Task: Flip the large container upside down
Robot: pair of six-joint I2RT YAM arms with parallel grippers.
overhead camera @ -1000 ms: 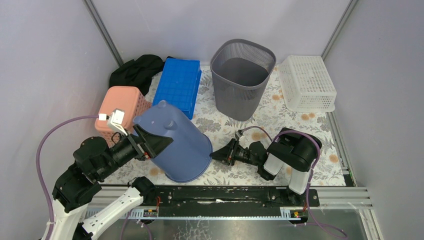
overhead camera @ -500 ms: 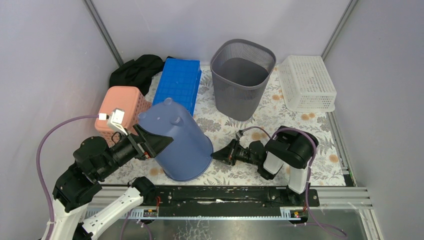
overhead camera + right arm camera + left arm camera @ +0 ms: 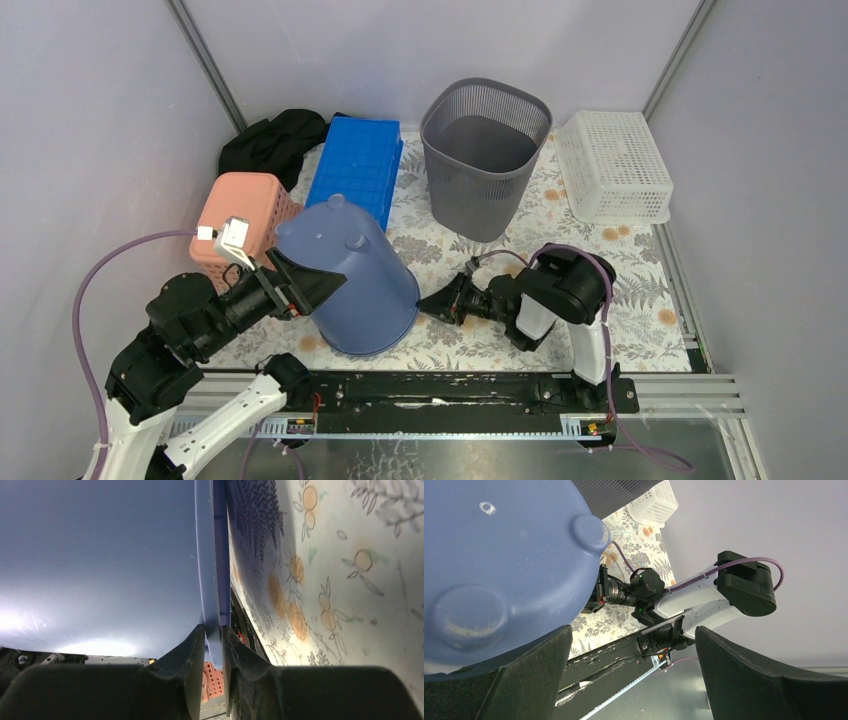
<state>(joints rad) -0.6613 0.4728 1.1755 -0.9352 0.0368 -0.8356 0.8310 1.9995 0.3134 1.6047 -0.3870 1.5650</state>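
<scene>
- The large blue container [image 3: 360, 285] stands at the near left of the flowered table cloth [image 3: 560, 240]. Its mouth faces down and its base is up, leaning a little toward the back left.
- At least three round feet [image 3: 337, 201] stick up from the base.
- In the left wrist view, a short line of raised characters [image 3: 531, 560] is moulded into the base between the feet. It is too faint to read with certainty. A small moulded ring [image 3: 486, 507] sits near the base's middle.
- No other brand, label or writing can be read on anything in view.
- The left gripper [image 3: 318, 284] has its jaws spread as wide as they go, set against the container's upper wall near the base. It clamps nothing, and whether the fingers [image 3: 524, 675] touch the plastic cannot be told.
- The right gripper [image 3: 437, 305] lies low over the cloth at the container's right side. Its fingers [image 3: 192, 650] are nearly together and pinch the thin rim [image 3: 212, 555] of the container.
- In the right wrist view the rim runs close along the cloth. Whether it rests flat there cannot be told.
- Behind the container are a pink basket [image 3: 235, 210], a blue crate [image 3: 355, 170] and a black cloth [image 3: 270, 140].
- A grey mesh wastebasket [image 3: 485, 160] stands upright at the back, with a white basket [image 3: 612, 165] to its right.
</scene>
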